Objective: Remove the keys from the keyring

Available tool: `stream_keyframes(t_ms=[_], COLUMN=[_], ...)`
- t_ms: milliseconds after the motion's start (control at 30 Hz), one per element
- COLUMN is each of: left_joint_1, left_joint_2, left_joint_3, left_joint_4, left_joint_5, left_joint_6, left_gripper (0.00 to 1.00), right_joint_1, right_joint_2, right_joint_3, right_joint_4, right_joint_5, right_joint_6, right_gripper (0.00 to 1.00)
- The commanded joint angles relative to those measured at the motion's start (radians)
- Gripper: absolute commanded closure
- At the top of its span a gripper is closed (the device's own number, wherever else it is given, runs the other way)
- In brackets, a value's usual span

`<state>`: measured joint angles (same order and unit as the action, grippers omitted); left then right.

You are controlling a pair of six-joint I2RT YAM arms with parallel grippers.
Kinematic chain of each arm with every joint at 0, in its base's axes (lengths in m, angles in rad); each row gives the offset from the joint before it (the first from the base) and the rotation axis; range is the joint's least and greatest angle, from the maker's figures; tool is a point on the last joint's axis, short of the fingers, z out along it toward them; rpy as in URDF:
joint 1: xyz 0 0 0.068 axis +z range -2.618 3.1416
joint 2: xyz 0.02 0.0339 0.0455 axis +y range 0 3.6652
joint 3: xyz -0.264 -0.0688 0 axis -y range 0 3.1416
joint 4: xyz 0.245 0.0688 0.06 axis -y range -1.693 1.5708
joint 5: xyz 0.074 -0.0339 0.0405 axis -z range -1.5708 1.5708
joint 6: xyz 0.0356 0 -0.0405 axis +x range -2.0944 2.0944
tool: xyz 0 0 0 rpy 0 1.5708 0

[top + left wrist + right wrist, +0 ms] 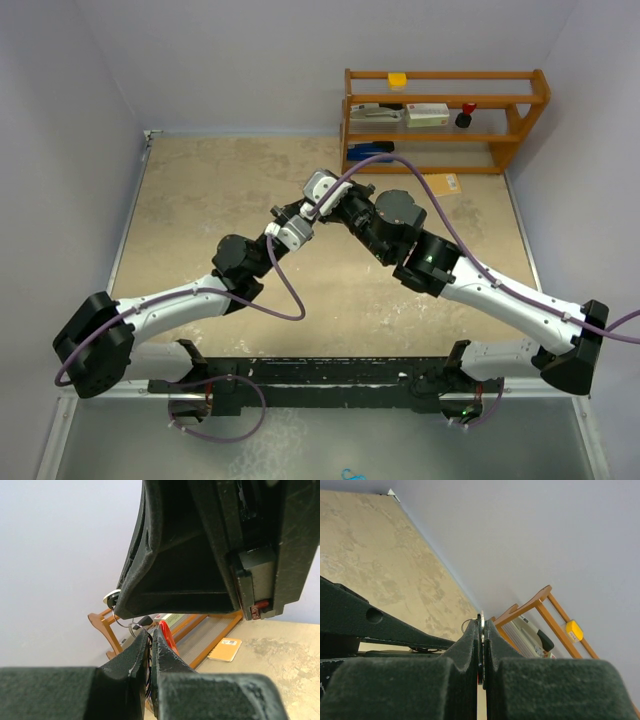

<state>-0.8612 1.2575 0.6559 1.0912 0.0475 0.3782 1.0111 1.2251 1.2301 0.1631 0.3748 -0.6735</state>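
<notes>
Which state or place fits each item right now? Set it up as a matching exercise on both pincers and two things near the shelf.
Column one:
1 left pincer
2 right pincer
3 yellow block
4 tan pad

Column two:
A on the shelf top rail
B shut on the thin keyring wire
C flat on the table beside the shelf
D shut on a thin silver key

Pairs: 1-B, 2-D, 3-A, 4-C

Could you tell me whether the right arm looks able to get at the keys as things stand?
Likely yes: the right gripper is shut on a thin silver blade, seemingly a key, while the left gripper clamps the thin keyring wire opposite.
</notes>
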Motion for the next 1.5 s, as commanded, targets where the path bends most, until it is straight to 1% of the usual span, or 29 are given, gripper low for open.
stream_keyframes(t_ms=[0,367,533,700,1067,1333,1467], left_joint_1=[-0.010,-0.010,-0.010,-0.010,-0.010,-0.010,-0.010], left_joint_2=[0.006,0.035,0.042,0.015,-0.022,-0.048,-0.038], left_joint_3=[-0.036,-0.014,-0.002,-0.001,0.011,0.013,0.013], left_joint_4=[-0.129,-0.158,-0.165,-0.177,-0.235,-0.247,-0.258], left_joint_5=[0.081,0.102,0.152,0.213,0.291,0.312,0.275], left_joint_6=[-0.027,-0.032,-0.039,-0.040,-0.027,-0.021,-0.012], left_gripper=[1.00,1.00,1.00,1.00,1.00,1.00,1.00], right_joint_1=[-0.001,0.000,0.000,-0.001,0.000,-0.001,0.000], right_joint_2=[-0.020,-0.012,-0.004,0.004,0.000,-0.005,-0.021], right_joint_3=[0.048,0.067,0.071,0.061,0.056,0.040,0.039], right_joint_4=[0.254,0.269,0.272,0.253,0.210,0.196,0.212], right_joint_5=[0.010,0.010,0.010,0.007,0.003,0.009,0.040], right_joint_6=[-0.044,-0.070,-0.077,-0.077,-0.078,-0.078,-0.087], right_gripper=[1.00,1.00,1.00,1.00,1.00,1.00,1.00])
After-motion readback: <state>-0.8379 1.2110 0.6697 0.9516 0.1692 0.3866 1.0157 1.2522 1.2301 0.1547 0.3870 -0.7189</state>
